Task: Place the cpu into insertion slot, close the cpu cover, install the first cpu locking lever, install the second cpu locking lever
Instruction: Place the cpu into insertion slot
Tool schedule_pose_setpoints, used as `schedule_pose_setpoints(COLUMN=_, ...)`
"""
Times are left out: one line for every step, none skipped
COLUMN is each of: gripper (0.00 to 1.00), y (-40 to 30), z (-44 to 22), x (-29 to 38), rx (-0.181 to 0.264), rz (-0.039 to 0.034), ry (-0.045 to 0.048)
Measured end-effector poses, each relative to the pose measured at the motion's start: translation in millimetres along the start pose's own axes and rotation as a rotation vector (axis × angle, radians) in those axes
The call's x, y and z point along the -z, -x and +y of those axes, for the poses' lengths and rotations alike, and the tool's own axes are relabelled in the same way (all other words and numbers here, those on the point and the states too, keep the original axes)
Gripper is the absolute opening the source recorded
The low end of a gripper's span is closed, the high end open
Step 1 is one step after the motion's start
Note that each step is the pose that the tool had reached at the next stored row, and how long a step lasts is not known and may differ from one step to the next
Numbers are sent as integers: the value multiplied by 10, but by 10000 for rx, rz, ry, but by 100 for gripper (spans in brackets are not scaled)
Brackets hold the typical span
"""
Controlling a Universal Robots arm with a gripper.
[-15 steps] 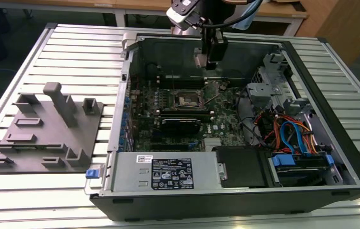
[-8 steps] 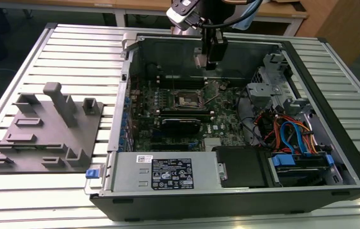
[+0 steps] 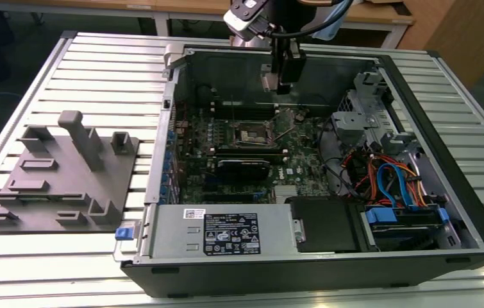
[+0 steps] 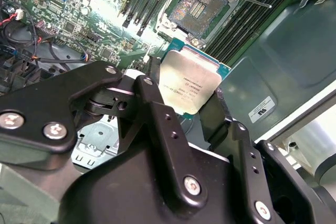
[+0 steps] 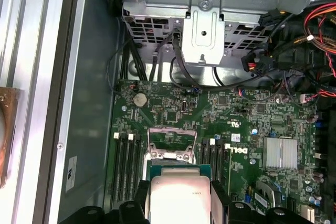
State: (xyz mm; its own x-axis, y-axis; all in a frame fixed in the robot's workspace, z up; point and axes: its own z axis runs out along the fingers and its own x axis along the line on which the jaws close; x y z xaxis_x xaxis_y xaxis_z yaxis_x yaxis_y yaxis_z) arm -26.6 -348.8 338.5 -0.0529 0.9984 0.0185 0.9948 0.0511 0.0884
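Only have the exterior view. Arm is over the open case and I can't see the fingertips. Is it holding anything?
Observer: Yes. In the second wrist view the gripper is shut on the cpu, silver top showing.
Operator: Seated yet?
Observer: No. The insertion slot is empty, and the cpu is held apart from it.
Operator: Cover in the way?
Observer: Doesn't look like it. In the first wrist view the cpu cover appears swung up, not closed over the slot.

Slatted table (image 3: 96, 70): PC case (image 3: 310, 274), grey jig (image 3: 58, 186)
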Motion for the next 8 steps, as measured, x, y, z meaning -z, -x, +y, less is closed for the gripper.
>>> schedule_pose_setpoints(gripper=54, y=0, z=0, x=-1, rx=-37, rz=-4, ry=1)
schedule_pose_setpoints(gripper=54, y=0, z=0, x=-3, rx=-94, rz=-9, ry=2)
schedule_pose_setpoints(gripper=54, y=0, z=0, x=-5, rx=-161, rz=-15, ry=3)
schedule_pose_setpoints(gripper=54, y=0, z=-1, x=-7, rx=-223, rz=-22, ry=3)
schedule_pose_setpoints(gripper=54, y=0, z=-1, x=-11, rx=-251, rz=-24, ry=4)
schedule_pose_setpoints(gripper=54, y=0, z=-1, x=-15, rx=-264, rz=-24, ry=5)
schedule_pose_setpoints(gripper=54, y=0, z=-2, x=-20, rx=-275, rz=-26, ry=5)
schedule_pose_setpoints(gripper=54, y=1, z=-2, x=-24, rx=-288, rz=-26, ry=6)
